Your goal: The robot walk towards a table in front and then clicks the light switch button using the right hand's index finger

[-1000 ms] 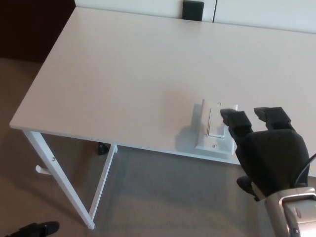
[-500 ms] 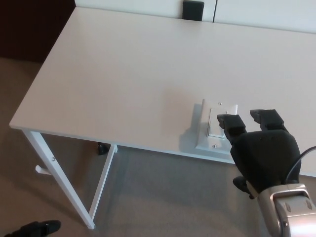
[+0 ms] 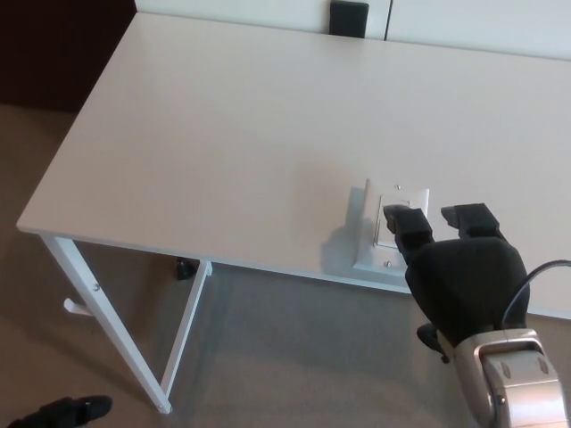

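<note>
A white light switch plate [image 3: 386, 209] lies flat on the white table [image 3: 232, 134] near its front edge. My right hand [image 3: 459, 276] is black and comes in from the lower right, over the table's front edge. Its two fingers are spread apart. The left one [image 3: 403, 225] lies over the rocker button and hides most of it. The other finger [image 3: 471, 218] points past the plate's right side. The hand holds nothing. My left hand just shows at the bottom left.
The table's white metal legs [image 3: 107, 321] stand at the lower left on grey carpet. A black object [image 3: 348, 16] sits at the table's far edge.
My right hand has slid left and slightly back toward me, with its left finger staying over the switch rocker. The table and plate have not moved.
</note>
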